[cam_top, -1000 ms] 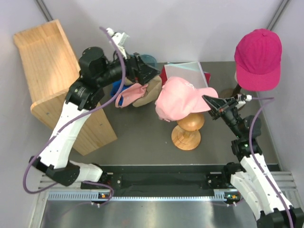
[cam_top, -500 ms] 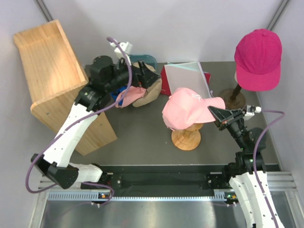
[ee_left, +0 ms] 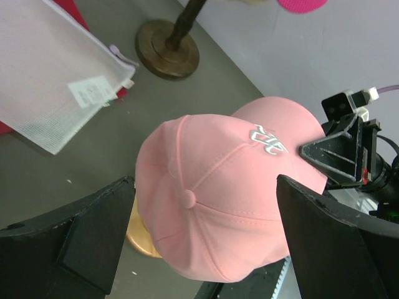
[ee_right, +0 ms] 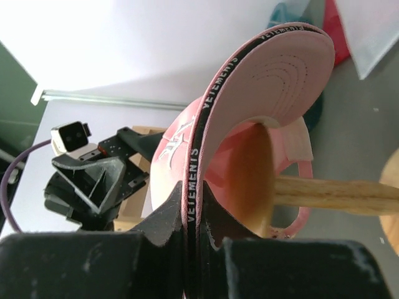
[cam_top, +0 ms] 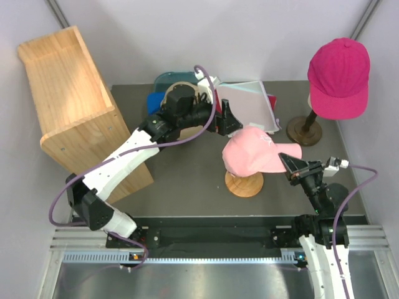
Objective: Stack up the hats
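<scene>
Light pink hat lower now, brim inside closed right gripper

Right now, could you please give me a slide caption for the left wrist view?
Open left gripper hovers over the light pink cap while the right gripper pinches its brim.

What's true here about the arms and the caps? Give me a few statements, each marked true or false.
1. The right gripper pinches the brim of the light pink cap. True.
2. The left gripper is clamped on that cap. False: it hangs open above the crown.
3. The magenta cap sits on top of a dark stand. True.
4. The light pink cap is stacked on the magenta cap. False: it sits over the wooden knob stand.
</scene>
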You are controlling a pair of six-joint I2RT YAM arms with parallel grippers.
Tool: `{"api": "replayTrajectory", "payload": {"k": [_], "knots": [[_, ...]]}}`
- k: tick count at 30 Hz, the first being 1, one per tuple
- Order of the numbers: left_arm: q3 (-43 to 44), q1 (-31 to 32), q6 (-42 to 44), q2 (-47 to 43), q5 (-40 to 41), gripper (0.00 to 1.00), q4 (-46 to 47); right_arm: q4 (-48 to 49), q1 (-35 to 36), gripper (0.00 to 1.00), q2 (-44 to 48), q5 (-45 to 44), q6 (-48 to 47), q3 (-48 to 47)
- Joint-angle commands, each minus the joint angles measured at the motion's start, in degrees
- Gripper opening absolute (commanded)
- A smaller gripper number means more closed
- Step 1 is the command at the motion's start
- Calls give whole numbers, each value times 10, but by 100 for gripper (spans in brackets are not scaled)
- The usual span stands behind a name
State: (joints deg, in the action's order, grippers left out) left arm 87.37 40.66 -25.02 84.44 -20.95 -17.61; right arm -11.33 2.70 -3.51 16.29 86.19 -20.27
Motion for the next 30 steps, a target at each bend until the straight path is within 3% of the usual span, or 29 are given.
{"api": "replayTrajectory", "payload": {"k": [1, 5, 9, 12, 13, 14, 16, 19, 24, 30], "knots": [[-17, 18, -12, 26, -11, 99, 43, -69, -4, 0, 15, -39, -28, -3], [-34, 25, -10, 45, -22, 99, 44, -132, -5, 0, 3, -59, -54, -26], [-48, 29, -12, 63, -33, 99, 45, -228, -5, 10, -11, -110, -94, -76], [-55, 32, -16, 67, -43, 99, 46, -286, -4, 37, -17, -148, -109, -118], [-57, 34, -20, 68, -44, 99, 49, -300, -4, 58, -19, -158, -115, -134], [-60, 35, -22, 69, -48, 99, 53, -306, -4, 67, -23, -159, -119, -140], [-59, 38, -27, 73, -52, 99, 53, -311, -4, 84, -36, -159, -136, -157], [-58, 40, -34, 75, -50, 99, 52, -328, -3, 99, -60, -159, -157, -179], [-56, 40, -26, 73, -47, 99, 43, -364, -3, 99, -79, -184, -193, -224], [-55, 40, -13, 78, -68, 94, 33, -400, -3, 97, -69, -191, -141, -227]]}}
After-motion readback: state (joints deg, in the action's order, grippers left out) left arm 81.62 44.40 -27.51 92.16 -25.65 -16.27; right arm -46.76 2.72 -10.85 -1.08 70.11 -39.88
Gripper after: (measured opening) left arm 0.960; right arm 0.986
